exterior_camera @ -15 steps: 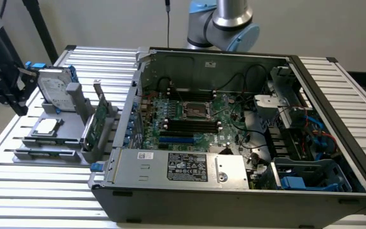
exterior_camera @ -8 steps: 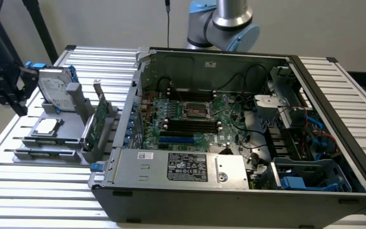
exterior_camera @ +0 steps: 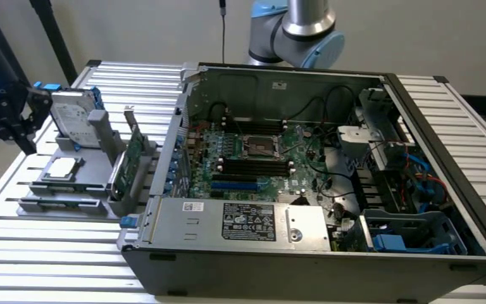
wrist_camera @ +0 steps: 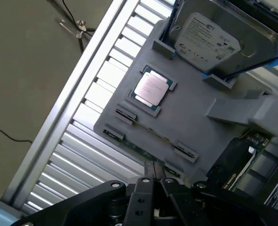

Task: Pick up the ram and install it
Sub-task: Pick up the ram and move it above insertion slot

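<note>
Black gripper (wrist_camera: 154, 165) hovers low-centre in the wrist view, fingers pinched narrow, seemingly empty, near the long green circuit-board ram (wrist_camera: 134, 147) edge-up in its grey plastic tray (wrist_camera: 191, 117); pickup and install outstanding.

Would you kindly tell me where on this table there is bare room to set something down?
Bare slats lie in front of the grey holder, at the exterior view's left of the computer case; another bare strip runs along the case at that view's right. The holder is crowded: hard drive, processor, expansion card.
</note>
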You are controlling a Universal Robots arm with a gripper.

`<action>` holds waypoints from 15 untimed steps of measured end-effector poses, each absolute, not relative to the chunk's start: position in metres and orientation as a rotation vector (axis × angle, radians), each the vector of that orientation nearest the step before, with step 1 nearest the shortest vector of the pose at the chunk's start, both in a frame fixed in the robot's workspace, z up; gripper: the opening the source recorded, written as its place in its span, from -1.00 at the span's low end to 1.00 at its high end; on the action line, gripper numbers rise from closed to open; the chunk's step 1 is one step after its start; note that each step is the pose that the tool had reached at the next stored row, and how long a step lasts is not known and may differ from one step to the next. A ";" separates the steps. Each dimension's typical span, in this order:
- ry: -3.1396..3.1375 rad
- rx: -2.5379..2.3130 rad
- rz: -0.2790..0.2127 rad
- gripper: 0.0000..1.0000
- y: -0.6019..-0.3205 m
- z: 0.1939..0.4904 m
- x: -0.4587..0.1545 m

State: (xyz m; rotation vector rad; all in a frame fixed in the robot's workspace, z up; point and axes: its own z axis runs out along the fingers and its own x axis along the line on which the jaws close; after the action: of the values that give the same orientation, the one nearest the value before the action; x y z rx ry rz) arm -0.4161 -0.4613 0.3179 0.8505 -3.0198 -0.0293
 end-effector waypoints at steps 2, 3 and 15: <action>-3.004 0.905 -0.029 -0.79 -0.461 0.318 -0.416; -2.995 0.933 -0.029 -0.79 -0.461 0.318 -0.416; -2.874 1.253 -0.028 -0.79 -0.461 0.316 -0.416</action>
State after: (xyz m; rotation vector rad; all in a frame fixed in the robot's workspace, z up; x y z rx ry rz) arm -0.4161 -0.4613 0.3160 1.2525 -2.8737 -0.0281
